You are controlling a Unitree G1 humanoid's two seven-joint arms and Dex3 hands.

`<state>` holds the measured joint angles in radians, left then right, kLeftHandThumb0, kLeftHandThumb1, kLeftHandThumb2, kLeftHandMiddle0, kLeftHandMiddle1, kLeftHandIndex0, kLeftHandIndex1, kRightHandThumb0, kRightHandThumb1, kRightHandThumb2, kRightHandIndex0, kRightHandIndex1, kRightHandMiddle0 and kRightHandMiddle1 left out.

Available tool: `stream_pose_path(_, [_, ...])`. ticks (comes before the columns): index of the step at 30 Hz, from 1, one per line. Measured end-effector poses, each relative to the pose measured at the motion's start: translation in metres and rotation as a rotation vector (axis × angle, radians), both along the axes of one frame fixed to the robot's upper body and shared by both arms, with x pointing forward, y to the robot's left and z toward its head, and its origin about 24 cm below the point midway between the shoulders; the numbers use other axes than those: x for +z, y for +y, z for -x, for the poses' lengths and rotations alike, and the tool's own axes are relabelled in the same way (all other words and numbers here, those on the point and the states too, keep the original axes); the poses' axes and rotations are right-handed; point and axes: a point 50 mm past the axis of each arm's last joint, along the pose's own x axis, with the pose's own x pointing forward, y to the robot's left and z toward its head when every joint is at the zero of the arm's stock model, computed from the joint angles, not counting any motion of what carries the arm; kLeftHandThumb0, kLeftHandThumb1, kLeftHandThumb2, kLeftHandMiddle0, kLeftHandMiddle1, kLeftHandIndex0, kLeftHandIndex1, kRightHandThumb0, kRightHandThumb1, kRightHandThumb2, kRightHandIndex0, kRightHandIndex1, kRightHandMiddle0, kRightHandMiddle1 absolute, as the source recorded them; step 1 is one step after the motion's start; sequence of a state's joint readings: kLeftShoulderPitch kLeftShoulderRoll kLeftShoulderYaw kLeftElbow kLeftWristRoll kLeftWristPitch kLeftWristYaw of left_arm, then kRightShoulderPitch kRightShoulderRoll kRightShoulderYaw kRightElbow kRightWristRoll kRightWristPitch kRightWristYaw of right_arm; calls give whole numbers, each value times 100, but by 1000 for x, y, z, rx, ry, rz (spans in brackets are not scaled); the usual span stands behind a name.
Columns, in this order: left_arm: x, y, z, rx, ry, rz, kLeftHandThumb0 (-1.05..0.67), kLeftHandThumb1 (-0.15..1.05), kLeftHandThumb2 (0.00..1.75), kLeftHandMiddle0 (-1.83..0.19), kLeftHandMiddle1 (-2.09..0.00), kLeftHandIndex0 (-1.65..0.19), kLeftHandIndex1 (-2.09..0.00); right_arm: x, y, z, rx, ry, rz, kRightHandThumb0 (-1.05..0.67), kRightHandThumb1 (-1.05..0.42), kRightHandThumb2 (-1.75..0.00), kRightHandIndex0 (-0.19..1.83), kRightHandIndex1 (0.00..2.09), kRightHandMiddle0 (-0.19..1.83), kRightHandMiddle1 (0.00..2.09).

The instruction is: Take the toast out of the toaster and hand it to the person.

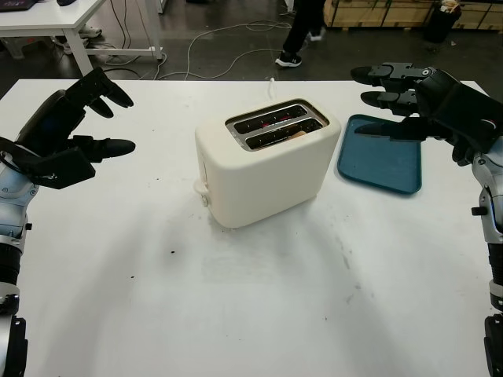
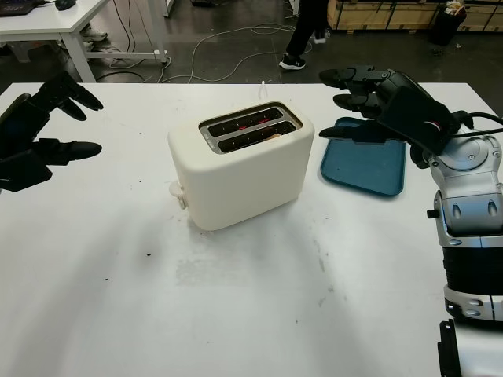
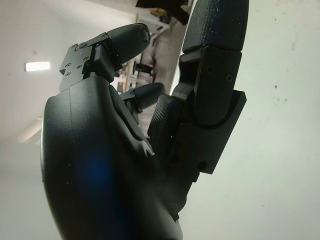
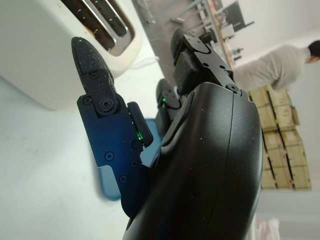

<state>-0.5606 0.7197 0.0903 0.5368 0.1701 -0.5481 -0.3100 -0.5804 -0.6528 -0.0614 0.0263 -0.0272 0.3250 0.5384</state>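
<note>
1. The toaster (image 1: 267,161) stood near the middle of the frame on the white counter (image 1: 259,306), its two slots facing up and a glow of red showing inside them.
2. The toast (image 1: 298,134) was still down in the nearer slot, only a pale sliver of it visible toward the slot's right end. Nothing had been lifted out, so I judged the task barely begun.
3. The left hand (image 1: 71,137) hovered at the left of the frame, well apart from the toaster, with its fingers extended and holding nothing.
4. The right hand (image 1: 413,94) hovered at the upper right, above the far edge of a blue tray (image 1: 381,157) that lay on the counter just right of the toaster. It too was empty, its fingers stretched out toward the toaster rather than curled.
5. In the right wrist view, one finger (image 4: 92,65) of that hand pointed toward the toaster's slotted top with a clear gap between them, so no contact had been made.
6. A person (image 1: 302,31) stood on the floor beyond the counter's far edge, at the top of the frame; only the legs showed there.
7. What remained, by my reading: reach a hand into the nearer slot, pinch the toast, draw it upward and free, then carry it across to the person.
</note>
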Motion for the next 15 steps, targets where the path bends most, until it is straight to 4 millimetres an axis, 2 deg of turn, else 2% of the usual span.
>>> stream_pose_path(15, [0,0,0,6,6,2,-105,92,30,0,-169,0,-149,0,1,0,8,1,-8,-55,-77,0,44,2,45,1])
